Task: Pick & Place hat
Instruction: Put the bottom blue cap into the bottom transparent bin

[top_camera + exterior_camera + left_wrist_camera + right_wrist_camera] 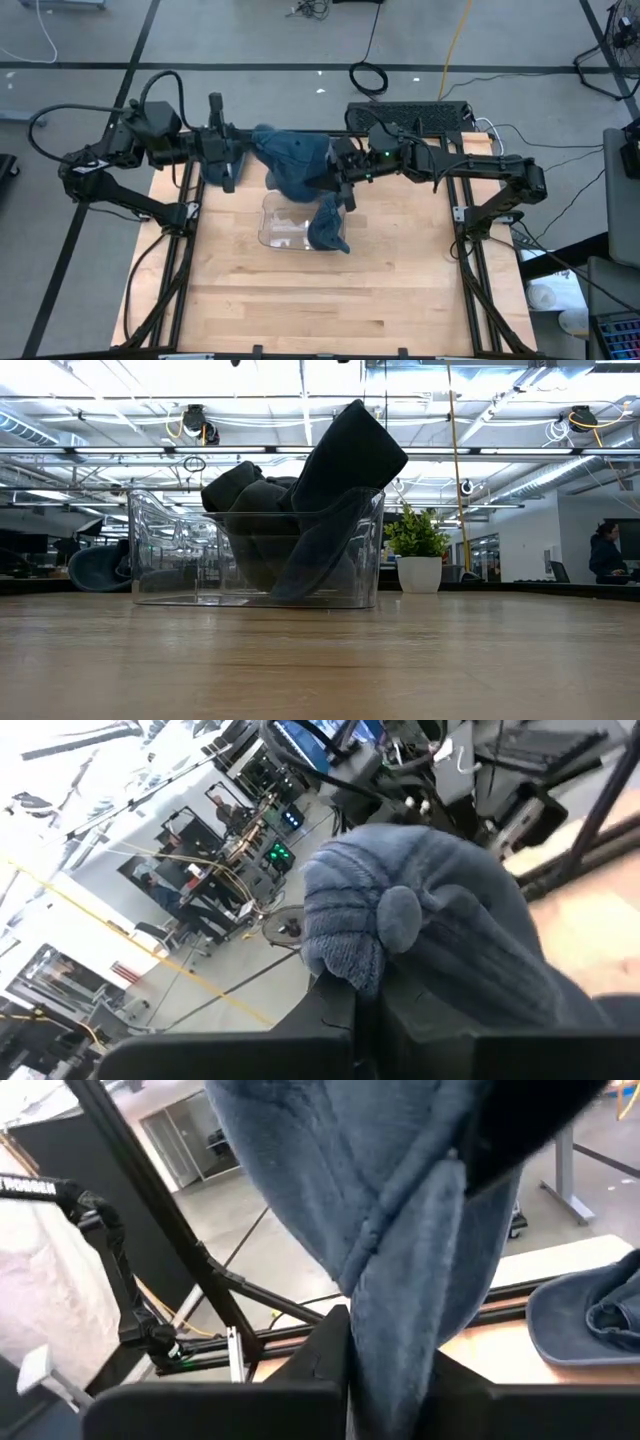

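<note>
jaws on both arms are clamped on one blue hat. across the wooden surface [330, 300], largest first: the clear bin [275, 228] sits mid-frame with one hat [328, 225] draped over its right wall, seemingly placed. above it, the right jaws [345, 185] pinch a big hat [300, 165] near the upper centre, not yet lowered in. the left jaws [228, 165] hold the same big hat [420, 920]. two drops likely remain.
</note>
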Robot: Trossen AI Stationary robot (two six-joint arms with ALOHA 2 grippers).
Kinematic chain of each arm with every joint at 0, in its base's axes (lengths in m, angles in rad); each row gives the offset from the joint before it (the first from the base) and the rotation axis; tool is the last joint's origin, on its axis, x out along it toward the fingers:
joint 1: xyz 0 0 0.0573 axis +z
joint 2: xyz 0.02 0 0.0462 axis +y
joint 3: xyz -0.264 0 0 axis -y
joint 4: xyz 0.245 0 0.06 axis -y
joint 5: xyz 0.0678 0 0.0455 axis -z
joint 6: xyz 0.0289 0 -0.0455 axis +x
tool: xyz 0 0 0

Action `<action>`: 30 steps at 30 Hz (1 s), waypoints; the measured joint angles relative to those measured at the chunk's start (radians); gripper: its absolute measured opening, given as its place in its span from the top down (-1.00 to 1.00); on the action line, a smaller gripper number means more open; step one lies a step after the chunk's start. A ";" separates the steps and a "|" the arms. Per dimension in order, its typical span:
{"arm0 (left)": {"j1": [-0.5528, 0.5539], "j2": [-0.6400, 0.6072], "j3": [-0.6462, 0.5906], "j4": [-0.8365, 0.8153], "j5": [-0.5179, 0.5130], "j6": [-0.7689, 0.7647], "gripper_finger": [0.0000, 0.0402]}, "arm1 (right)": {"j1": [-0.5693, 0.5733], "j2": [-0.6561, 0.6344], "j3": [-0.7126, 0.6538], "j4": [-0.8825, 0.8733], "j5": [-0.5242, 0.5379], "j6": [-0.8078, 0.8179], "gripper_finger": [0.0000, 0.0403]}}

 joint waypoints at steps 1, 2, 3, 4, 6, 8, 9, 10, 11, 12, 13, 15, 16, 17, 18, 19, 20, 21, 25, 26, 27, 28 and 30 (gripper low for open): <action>0.000 0.000 0.000 0.009 0.000 -0.012 0.95 | -0.001 0.000 0.000 0.000 0.004 0.010 0.96; 0.000 0.000 0.000 0.022 -0.003 -0.020 0.91 | -0.003 0.000 0.000 0.002 0.000 0.011 0.97; 0.000 -0.001 0.000 0.032 -0.010 -0.030 0.88 | -0.006 -0.004 0.000 0.005 -0.010 0.011 0.98; 0.000 -0.002 0.000 0.044 -0.021 -0.039 0.83 | -0.007 -0.013 0.000 0.002 -0.013 0.011 0.98; 0.000 -0.008 0.000 0.070 -0.037 -0.046 0.75 | -0.007 -0.044 0.000 -0.021 -0.011 -0.007 0.98; 0.000 -0.020 0.000 0.117 -0.058 -0.067 0.67 | -0.007 -0.082 0.000 -0.023 0.008 -0.045 0.99; 0.000 -0.025 0.000 0.141 -0.066 -0.085 0.63 | -0.007 -0.105 0.000 -0.035 0.031 -0.063 0.99; 0.000 -0.028 0.000 0.171 -0.072 -0.106 0.60 | -0.007 -0.126 0.000 -0.047 0.059 -0.083 0.99; 0.000 -0.031 0.001 0.203 -0.072 -0.126 0.56 | -0.007 -0.145 0.000 -0.054 0.086 -0.105 0.99; 0.000 -0.035 0.001 0.225 -0.072 -0.146 0.52 | -0.008 -0.166 0.000 -0.073 0.112 -0.125 0.99; 0.000 -0.035 0.001 0.241 -0.072 -0.161 0.48 | -0.008 -0.186 0.000 -0.096 0.136 -0.143 0.99; 0.000 -0.036 0.001 0.279 -0.072 -0.192 0.38 | -0.011 -0.221 0.000 -0.111 0.182 -0.178 0.99; 0.000 -0.038 0.001 0.290 -0.072 -0.212 0.32 | -0.013 -0.240 0.000 -0.120 0.203 -0.192 0.99; 0.003 -0.041 0.000 0.306 -0.071 -0.238 0.26 | -0.013 -0.258 0.000 -0.121 0.222 -0.204 0.99; 0.011 -0.043 0.000 0.324 -0.071 -0.275 0.20 | -0.014 -0.273 0.000 -0.107 0.238 -0.217 0.99; 0.019 -0.043 0.000 0.339 -0.071 -0.328 0.14 | -0.015 -0.287 0.000 -0.077 0.257 -0.226 1.00; 0.027 -0.044 0.000 0.345 -0.071 -0.388 0.08 | -0.015 -0.298 0.000 -0.034 0.270 -0.236 1.00; 0.037 -0.044 0.000 0.345 -0.069 -0.453 0.02 | -0.015 -0.304 0.000 0.014 0.275 -0.245 1.00; 0.087 -0.022 -0.002 0.343 0.009 -0.682 -0.22 | -0.015 -0.304 0.001 0.205 0.239 -0.273 1.00; 0.100 -0.015 -0.003 0.341 0.050 -0.727 -0.27 | -0.015 -0.301 0.001 0.237 0.227 -0.273 1.00; 0.112 -0.005 -0.004 0.339 0.083 -0.766 -0.32 | -0.014 -0.295 0.001 0.269 0.222 -0.272 1.00; 0.122 0.007 -0.004 0.344 0.109 -0.805 -0.37 | -0.014 -0.290 0.001 0.298 0.221 -0.270 1.00; 0.138 0.025 -0.004 0.357 0.159 -0.876 -0.46 | -0.012 -0.275 0.000 0.365 0.196 -0.267 1.00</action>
